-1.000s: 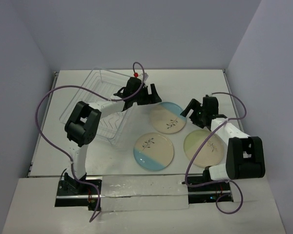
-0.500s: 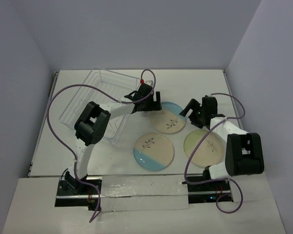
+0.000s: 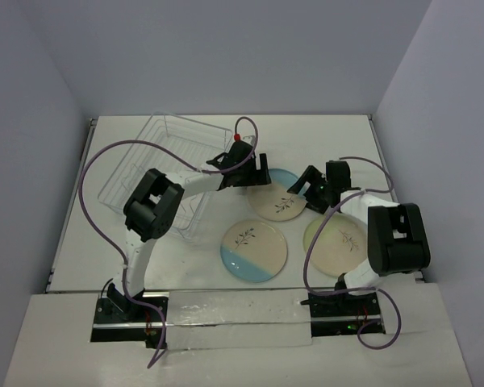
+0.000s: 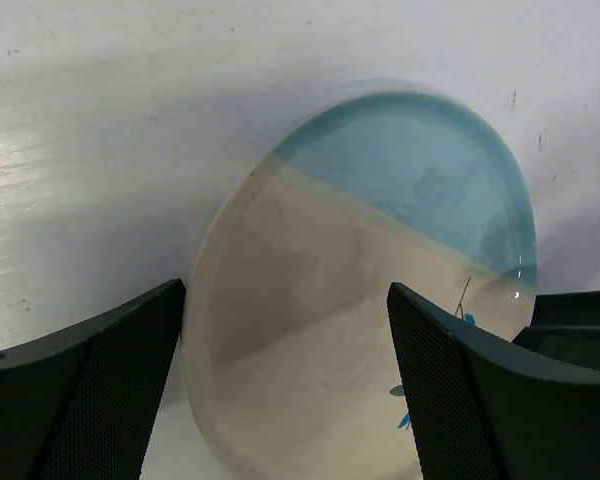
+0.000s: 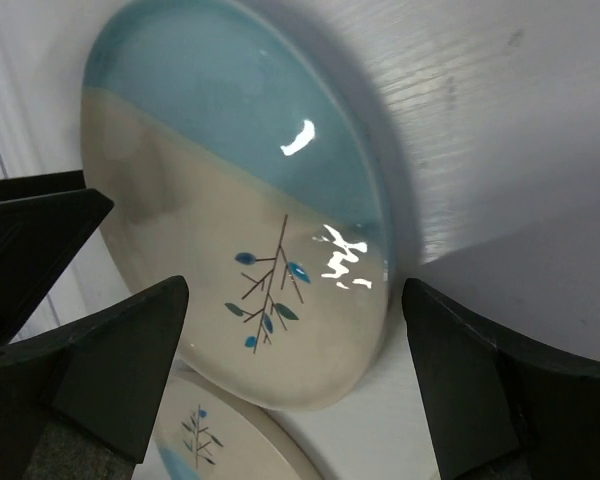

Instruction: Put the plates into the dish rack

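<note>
The left gripper (image 3: pixel 256 179) and right gripper (image 3: pixel 300 189) flank the far plate (image 3: pixel 278 199), jaws spread wide and holding nothing. Lying flat on the table (image 3: pixel 323 137), it likely needs tipping. All 3 plates sit outside the dish rack (image 3: pixel 157 129).

Blue-segment plate (image 4: pixel 360 260), between the black left gripper (image 4: pixel 285 300) fingers: cream ground, dark twig drawing, blue leaves. Green-segment plate (image 3: pixel 336 244), in front of the black right gripper (image 3: pixel 302 187): cream ground.
</note>
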Controlling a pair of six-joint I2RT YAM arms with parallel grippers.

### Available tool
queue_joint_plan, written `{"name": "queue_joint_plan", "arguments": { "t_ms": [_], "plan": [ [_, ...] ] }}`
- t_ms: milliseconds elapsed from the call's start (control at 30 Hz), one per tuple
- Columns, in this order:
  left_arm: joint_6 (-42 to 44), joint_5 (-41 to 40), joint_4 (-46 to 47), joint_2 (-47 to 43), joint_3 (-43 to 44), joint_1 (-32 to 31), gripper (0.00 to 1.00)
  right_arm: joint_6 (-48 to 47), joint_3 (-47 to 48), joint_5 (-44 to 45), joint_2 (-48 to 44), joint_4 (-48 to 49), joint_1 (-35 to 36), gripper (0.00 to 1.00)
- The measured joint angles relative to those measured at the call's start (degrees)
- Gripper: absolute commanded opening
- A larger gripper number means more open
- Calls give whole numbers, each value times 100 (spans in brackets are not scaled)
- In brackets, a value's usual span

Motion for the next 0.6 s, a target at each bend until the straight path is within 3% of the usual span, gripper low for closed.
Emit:
{"name": "queue_joint_plan", "arguments": {
  "t_ms": [367,600],
  "plan": [
    [-91,52,302,0,-127,66,90,160,-65,-418,22,293,28,88],
    [-165,138,485,0,-202,131,90,357,-352,-515,-841,671,6,87]
  ]
}}
